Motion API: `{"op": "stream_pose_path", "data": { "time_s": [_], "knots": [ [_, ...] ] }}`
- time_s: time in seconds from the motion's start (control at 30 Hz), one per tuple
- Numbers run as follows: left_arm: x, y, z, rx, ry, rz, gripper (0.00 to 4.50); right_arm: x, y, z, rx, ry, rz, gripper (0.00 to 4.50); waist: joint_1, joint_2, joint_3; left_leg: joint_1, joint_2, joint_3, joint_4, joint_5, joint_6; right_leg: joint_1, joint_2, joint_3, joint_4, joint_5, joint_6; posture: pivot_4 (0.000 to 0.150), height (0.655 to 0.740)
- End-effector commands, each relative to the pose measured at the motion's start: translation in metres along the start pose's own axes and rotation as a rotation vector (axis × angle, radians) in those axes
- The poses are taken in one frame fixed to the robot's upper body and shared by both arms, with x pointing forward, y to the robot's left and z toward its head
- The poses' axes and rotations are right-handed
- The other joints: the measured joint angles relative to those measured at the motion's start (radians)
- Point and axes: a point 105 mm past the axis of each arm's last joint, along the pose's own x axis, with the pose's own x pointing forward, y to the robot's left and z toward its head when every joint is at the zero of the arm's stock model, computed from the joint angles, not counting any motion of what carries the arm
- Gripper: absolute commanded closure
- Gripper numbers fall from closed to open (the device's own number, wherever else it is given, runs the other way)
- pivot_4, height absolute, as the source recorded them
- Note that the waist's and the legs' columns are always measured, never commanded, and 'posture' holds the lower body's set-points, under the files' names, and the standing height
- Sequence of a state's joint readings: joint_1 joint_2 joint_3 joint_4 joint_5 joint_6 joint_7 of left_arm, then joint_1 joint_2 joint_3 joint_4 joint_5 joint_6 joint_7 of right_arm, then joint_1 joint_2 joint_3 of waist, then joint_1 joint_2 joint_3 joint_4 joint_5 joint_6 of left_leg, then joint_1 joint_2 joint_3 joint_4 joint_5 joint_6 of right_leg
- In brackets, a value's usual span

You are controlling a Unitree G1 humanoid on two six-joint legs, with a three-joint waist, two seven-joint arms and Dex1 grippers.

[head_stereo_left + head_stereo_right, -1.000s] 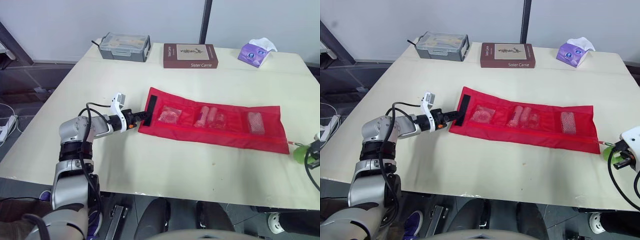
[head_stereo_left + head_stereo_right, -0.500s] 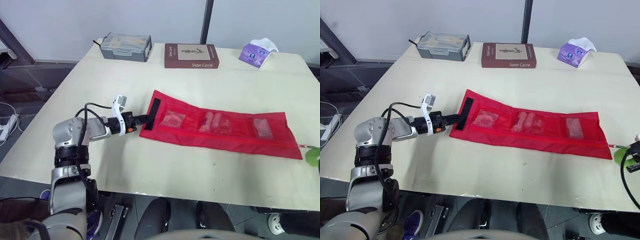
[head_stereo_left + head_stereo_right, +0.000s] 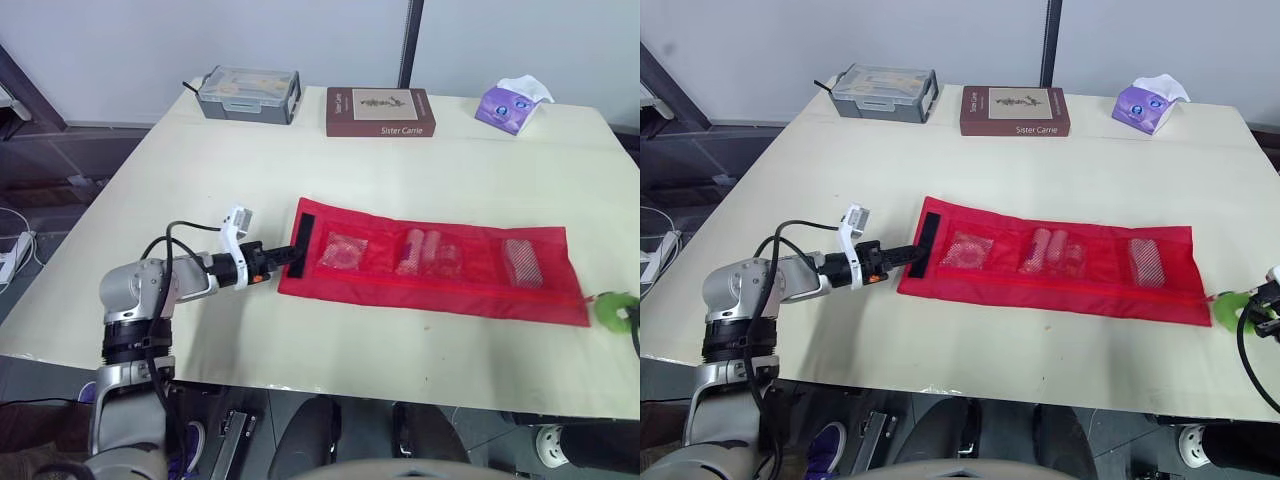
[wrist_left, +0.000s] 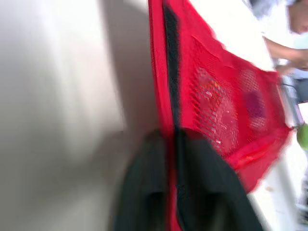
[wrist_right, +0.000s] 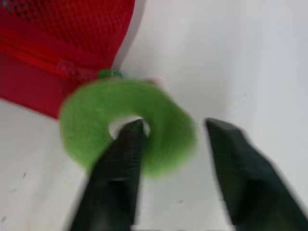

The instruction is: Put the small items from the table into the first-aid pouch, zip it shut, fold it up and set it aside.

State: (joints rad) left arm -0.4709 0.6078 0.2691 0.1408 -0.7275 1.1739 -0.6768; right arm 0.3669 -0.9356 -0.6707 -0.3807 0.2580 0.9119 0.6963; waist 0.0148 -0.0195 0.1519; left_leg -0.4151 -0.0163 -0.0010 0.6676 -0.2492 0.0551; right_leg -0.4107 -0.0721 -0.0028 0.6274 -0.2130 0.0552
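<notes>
Lying unfolded across a cream table [image 3: 300, 330], a long red first-aid pouch [image 3: 440, 285] shows small items inside three mesh pockets. The left gripper [image 3: 283, 257] is clamped on the pouch's left end, right at its black strip [image 3: 303, 243]. At the opposite end, near the table's right edge, the right gripper [image 5: 174, 126] has its two fingers spread apart, one poking through a fuzzy green ring [image 3: 612, 308] just beside the pouch's corner. A grey case [image 3: 248, 93], a book [image 3: 380, 111] and a tissue pack [image 3: 512, 105] sit along the far edge.
</notes>
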Motion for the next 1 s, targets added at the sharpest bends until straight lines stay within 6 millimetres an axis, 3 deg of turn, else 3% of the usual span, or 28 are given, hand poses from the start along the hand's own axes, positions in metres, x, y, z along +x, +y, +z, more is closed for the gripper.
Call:
{"op": "stream_pose_path", "data": {
  "time_s": [0.03,0.1,0.2,0.37,0.43,0.6,0.8,1.0],
  "knots": [
    [-0.019,-0.007,0.018,0.123,-0.080,-0.028,2.04,-0.023,-0.011,0.005,0.052,-0.071,-0.028,0.54,0.000,0.000,0.000,0.000,0.000,0.000,0.000,-0.001,0.001,0.000,0.000,0.000,0.000,0.000,0.000,0.150,0.7400],
    [-0.028,-0.010,0.026,0.172,-0.112,-0.052,1.25,-0.035,-0.003,0.009,0.137,-0.134,0.039,0.00,0.000,0.000,0.000,0.000,0.000,0.000,0.000,-0.002,0.003,0.000,-0.001,0.000,0.000,0.000,0.000,0.150,0.7400],
    [-0.033,-0.028,0.030,0.249,-0.126,-0.153,0.17,-0.049,0.028,0.019,0.244,-0.230,0.235,0.00,0.000,0.000,0.000,0.000,0.001,-0.001,0.000,-0.002,0.003,0.000,-0.004,0.000,-0.001,0.000,0.000,0.150,0.7400],
    [-0.027,-0.084,0.026,0.463,-0.118,-0.391,0.17,-0.043,0.066,0.027,0.468,-0.302,0.375,0.00,0.000,0.000,0.000,0.000,0.001,-0.002,0.000,-0.002,0.003,0.001,-0.006,0.000,-0.001,0.000,-0.001,0.150,0.7400],
    [-0.022,-0.106,0.031,0.573,-0.237,-0.459,0.17,-0.036,0.080,0.028,0.559,-0.312,0.402,0.00,0.000,0.001,-0.001,0.000,0.001,-0.002,-0.001,-0.003,0.003,0.001,-0.007,0.000,-0.001,0.000,-0.001,0.150,0.7400],
    [-0.024,-0.146,0.005,0.681,-0.125,-0.734,0.17,-0.014,0.105,0.019,0.849,-0.279,0.407,0.00,-0.001,0.004,-0.001,-0.001,0.001,-0.002,-0.002,-0.002,0.003,-0.001,-0.007,0.001,-0.001,0.001,-0.002,0.150,0.7400],
    [-0.026,-0.162,-0.004,0.706,-0.070,-0.861,0.17,0.001,0.111,0.003,1.047,-0.248,0.321,0.00,-0.002,0.008,-0.002,-0.001,0.000,-0.001,-0.003,-0.002,0.004,0.000,-0.005,-0.002,-0.001,0.000,-0.002,0.150,0.7400],
    [-0.027,-0.162,-0.001,0.710,-0.065,-0.885,0.17,0.008,0.105,-0.001,1.168,-0.264,0.235,0.00,-0.010,0.008,-0.002,0.001,0.001,0.000,-0.003,-0.002,0.004,0.000,0.003,-0.002,-0.001,0.000,-0.002,0.150,0.7400]
  ]
}}
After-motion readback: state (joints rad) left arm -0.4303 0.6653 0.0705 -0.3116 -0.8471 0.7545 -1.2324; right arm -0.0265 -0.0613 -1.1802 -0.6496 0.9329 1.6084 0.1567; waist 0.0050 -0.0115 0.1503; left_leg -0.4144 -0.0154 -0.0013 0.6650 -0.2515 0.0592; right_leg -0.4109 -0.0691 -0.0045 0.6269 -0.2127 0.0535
